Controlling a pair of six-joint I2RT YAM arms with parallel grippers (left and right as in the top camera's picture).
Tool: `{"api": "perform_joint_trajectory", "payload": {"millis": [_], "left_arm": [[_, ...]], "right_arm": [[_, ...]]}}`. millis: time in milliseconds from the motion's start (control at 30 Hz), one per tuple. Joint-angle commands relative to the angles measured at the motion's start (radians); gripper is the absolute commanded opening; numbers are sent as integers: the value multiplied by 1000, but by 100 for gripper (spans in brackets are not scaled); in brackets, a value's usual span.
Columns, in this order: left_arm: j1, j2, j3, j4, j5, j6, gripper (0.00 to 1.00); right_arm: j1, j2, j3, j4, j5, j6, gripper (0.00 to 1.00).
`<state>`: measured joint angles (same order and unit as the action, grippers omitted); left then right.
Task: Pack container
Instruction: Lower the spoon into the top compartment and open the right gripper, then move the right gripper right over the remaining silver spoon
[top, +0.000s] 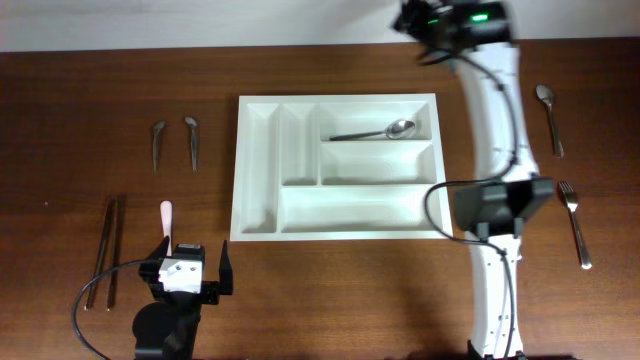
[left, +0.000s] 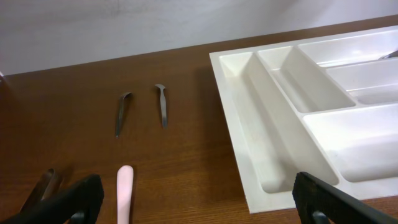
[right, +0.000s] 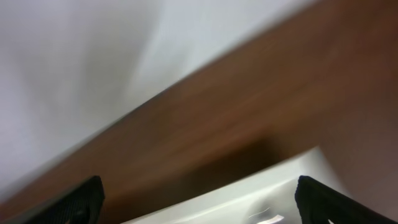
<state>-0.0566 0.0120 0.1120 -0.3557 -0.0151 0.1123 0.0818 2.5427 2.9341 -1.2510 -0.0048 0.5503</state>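
Observation:
The container (top: 258, 170) is a white compartment tray in the middle of the table. One metal spoon (top: 375, 132) lies in its upper right compartment. My right gripper (top: 415, 22) hangs blurred above the tray's far right corner. In the right wrist view the right gripper (right: 208, 210) is open and empty over the tray's far rim (right: 249, 196). My left gripper (top: 190, 257) rests near the front left, open and empty. In the left wrist view the left gripper (left: 202, 210) has a pink handle (left: 124, 190) between its fingers, untouched, and the container (left: 249, 118) to its right.
Two small metal utensils (top: 158, 145) (top: 191, 141) lie left of the tray. Dark chopsticks (top: 110, 250) and a pink-handled piece (top: 166, 215) lie at the front left. A spoon (top: 548, 105) and a fork (top: 575, 222) lie right of my right arm (top: 495, 120).

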Motion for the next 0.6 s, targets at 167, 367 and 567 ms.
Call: {"api": "perform_joint_trajectory", "payload": {"millis": [167,367,567], "left_arm": [[5,-7,-4,-1,-6,10,99],[5,-7,-4,-1,-6,10,99],[5,-7,-4,-1,-6,10,99]], "right_arm": [[-247,-15,98,-124,-11,-693,99],[-367,-15,-9,-130,-51,-673,99],[-459,-15,-190,-129,-46,-744,99]]}}
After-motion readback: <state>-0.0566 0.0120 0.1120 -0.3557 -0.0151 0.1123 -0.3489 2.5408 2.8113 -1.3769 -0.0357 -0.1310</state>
